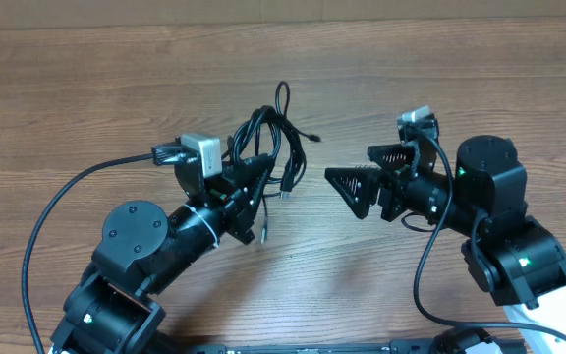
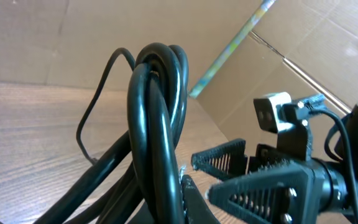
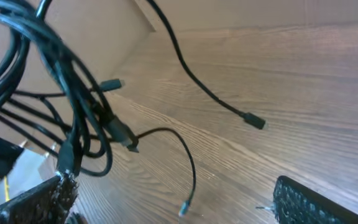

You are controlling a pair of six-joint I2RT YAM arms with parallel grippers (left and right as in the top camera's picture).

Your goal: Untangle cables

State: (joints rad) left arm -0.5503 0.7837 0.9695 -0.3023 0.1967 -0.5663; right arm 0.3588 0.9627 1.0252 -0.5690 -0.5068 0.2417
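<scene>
Two tools | left tool (image 1: pixel 252 187) pinched shut on the cables (image 1: pixel 275 126), bundle lifted over the counter (image 1: pixel 116 79) | right tool (image 1: pixel 367 172) spread apart, holding nothing | bundle stands tall, near right tool's left side, loose ends dangling toward it

We count two arms, the left arm (image 1: pixel 136 236) and the right arm (image 1: pixel 499 197). There are two grippers, the left gripper (image 1: pixel 254 185) and the right gripper (image 1: pixel 350 165), and one tangled bundle of cables (image 1: pixel 275 138).
</scene>
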